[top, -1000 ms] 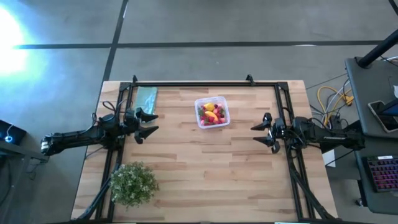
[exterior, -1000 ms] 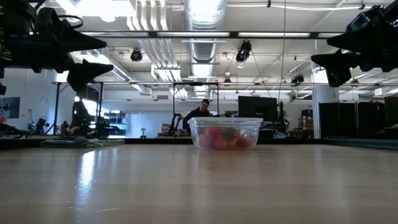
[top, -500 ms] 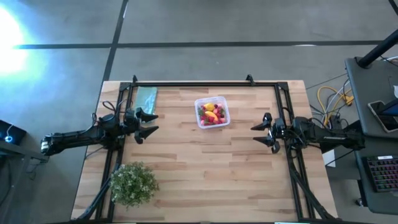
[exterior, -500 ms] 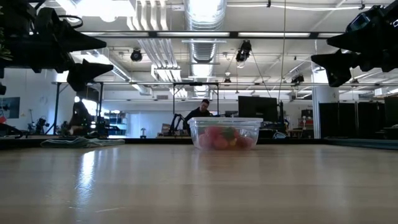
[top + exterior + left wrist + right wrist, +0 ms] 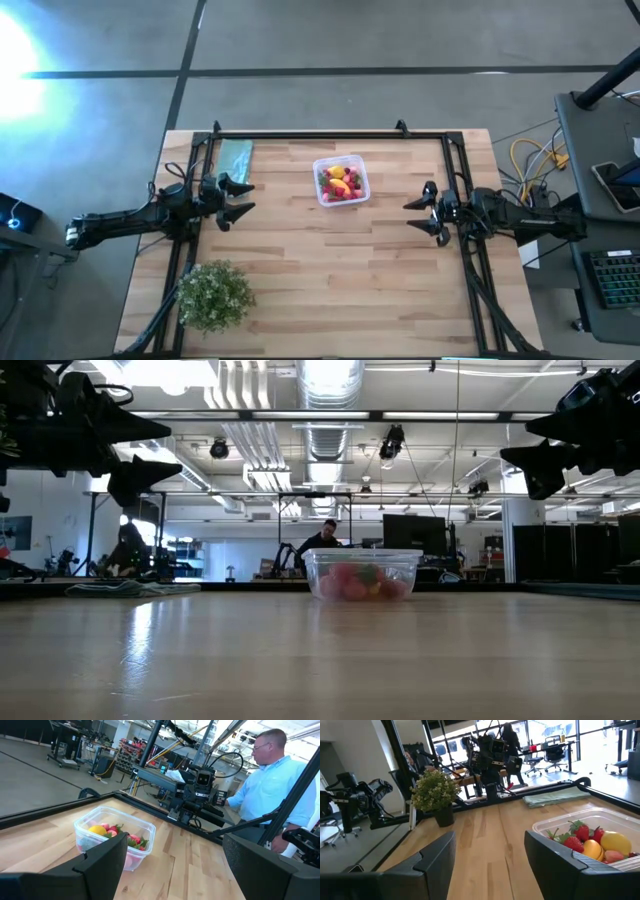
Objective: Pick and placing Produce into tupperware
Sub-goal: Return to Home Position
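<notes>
Both arms sit parked at opposite sides of the table (image 5: 330, 270), left claw (image 5: 243, 197) and right claw (image 5: 412, 216) spread apart and empty, well clear of the tupperware (image 5: 318, 166) holding the produce (image 5: 340, 184), the sorting apparently finished

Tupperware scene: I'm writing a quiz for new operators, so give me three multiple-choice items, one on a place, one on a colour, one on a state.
1. The produce lies: A. beside the plant; B. in the tupperware; C. scattered off the table.
2. The cloth is: A. red; B. white; C. teal.
3. The left gripper and right gripper are: A. both open, holding nothing; B. both shut; C. both shut on fruit.
Answers: 1 B, the fruits show through its clear walls; 2 C, plain in the high view; 3 A, each wrist view shows a wide, bare gap.
</notes>
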{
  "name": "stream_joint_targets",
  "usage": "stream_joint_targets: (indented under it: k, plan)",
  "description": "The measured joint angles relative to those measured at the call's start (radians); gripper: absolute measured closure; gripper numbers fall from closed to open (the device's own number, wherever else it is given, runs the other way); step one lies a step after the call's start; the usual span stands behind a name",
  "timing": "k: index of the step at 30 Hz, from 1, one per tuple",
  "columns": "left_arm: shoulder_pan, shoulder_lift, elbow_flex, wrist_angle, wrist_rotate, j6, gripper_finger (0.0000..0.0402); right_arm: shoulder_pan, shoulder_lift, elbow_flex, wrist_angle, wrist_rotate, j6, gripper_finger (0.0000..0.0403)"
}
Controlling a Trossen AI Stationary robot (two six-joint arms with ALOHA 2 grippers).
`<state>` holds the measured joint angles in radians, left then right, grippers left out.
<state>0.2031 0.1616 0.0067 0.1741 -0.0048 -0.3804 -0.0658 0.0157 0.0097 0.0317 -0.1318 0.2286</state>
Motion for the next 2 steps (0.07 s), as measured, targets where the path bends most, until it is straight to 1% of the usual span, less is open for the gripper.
stream_joint_targets:
  k: [2]
  plan:
    - [0.000, 0.000, 0.000, 0.000, 0.000, 0.000, 0.0088, 0.000, 0.000, 0.000, 0.000, 0.000, 0.000, 0.0174]
